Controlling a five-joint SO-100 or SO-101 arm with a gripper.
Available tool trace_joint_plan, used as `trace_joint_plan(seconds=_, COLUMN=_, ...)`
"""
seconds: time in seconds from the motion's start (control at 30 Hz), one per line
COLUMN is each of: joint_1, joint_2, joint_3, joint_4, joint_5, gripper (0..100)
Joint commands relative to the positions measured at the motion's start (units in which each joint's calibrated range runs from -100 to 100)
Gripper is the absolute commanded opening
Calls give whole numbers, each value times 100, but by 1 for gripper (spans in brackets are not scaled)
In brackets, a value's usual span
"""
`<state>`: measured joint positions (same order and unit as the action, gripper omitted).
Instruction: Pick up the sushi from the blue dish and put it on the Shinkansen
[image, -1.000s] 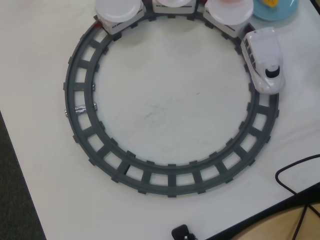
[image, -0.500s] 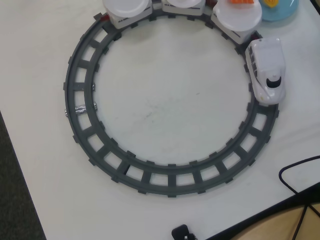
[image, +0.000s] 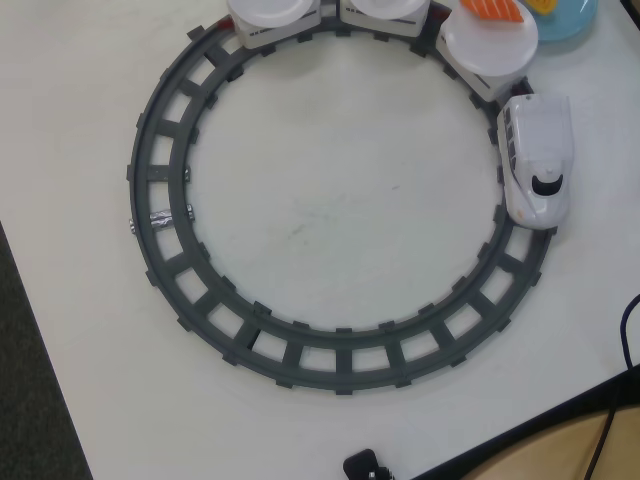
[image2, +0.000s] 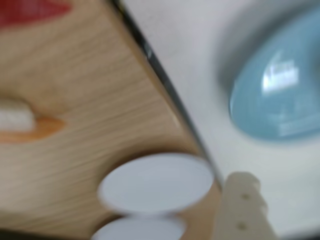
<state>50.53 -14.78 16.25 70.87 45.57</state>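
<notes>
The white table (image: 330, 215) fills most of the overhead view, and on it lies the grey ring track (image: 160, 260), a full circle of sleepers. The Shinkansen (image: 538, 165) stands on the right side of the ring, its rounded nose and black window pointing toward the near edge. Behind it, along the far arc of the track, come three cars, each topped by a round white plate; the plate on the first car (image: 490, 45) carries a piece of orange-topped sushi (image: 492, 10) at the picture's top edge. The other two plates (image: 272, 10) are cut off by the frame. The blue dish (image: 578, 20) sits on the table in the far right corner, just beside that first car, with something yellow (image: 545, 5) lying on it. A black cable (image: 630, 330) curls at the right edge.

The wrist view is blurred. It shows the blue dish (image2: 280, 95) on the white table at right, a wooden surface (image2: 85, 100) at left with two round white plates (image2: 157, 182) near the bottom, a sushi piece with an orange top (image2: 27, 125) and a red shape (image2: 30, 10) at the left. One pale gripper finger (image2: 242, 210) shows at the bottom; whether the gripper is open or closed cannot be told.
</notes>
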Motion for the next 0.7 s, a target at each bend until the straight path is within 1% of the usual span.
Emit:
trace_joint_plan(seconds=0.0, joint_1=-18, joint_2=1198, joint_3=-1329, joint_4=218, joint_5=603, gripper=15)
trace_joint_plan(seconds=0.13, joint_1=-124, joint_2=2292, joint_3=-2317, joint_4=252, joint_5=823, gripper=16)
trace_joint_plan(seconds=0.33, joint_1=-379, joint_2=3653, joint_3=-3519, joint_4=201, joint_5=797, gripper=33)
trace_joint_plan(seconds=0.43, joint_1=-599, joint_2=4163, joint_3=-3986, joint_4=132, joint_5=776, gripper=40)
trace_joint_plan(seconds=0.5, joint_1=-643, joint_2=4422, joint_3=-4148, joint_4=-99, joint_5=797, gripper=41)
trace_joint_plan(seconds=0.67, joint_1=-669, joint_2=4906, joint_3=-4175, joint_4=-1143, joint_5=818, gripper=41)
